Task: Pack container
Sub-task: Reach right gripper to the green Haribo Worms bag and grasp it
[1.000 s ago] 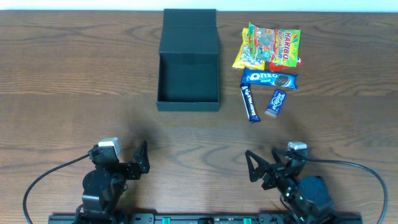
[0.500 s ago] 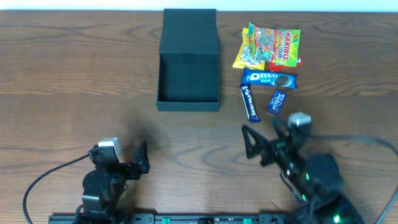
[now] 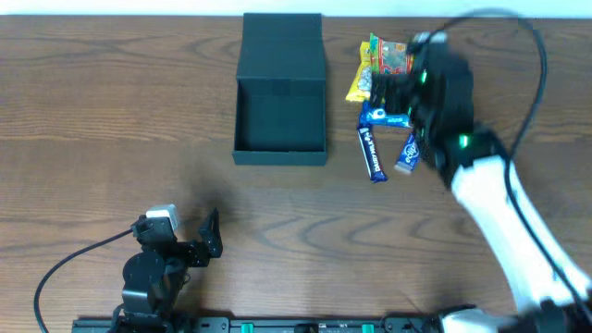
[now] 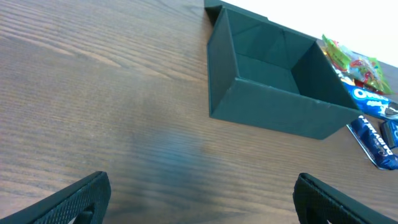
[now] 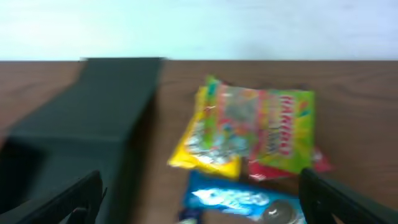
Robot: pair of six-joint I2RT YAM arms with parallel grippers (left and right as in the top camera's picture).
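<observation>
While the container (image 3: 280, 102) lies open and empty by the far edge of the table (image 3: 111, 111), nothing is packed.
Right of the container, the right gripper (image 5: 200, 180) hangs wide over the Haribo bag (image 5: 255, 124) and Oreo packet (image 5: 236, 202), likely for a first pick; nearer than the container, the left gripper (image 4: 202, 190) idles wide above brown wood grain, pale wall beyond.

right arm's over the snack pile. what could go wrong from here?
1. The gummy bag overlaps the yellow packet and red packet beside the cookie pack, so the open right gripper may catch two or scatter them.
2. The box sits unheld, left gripper far off; a nudge could slide it.
</observation>
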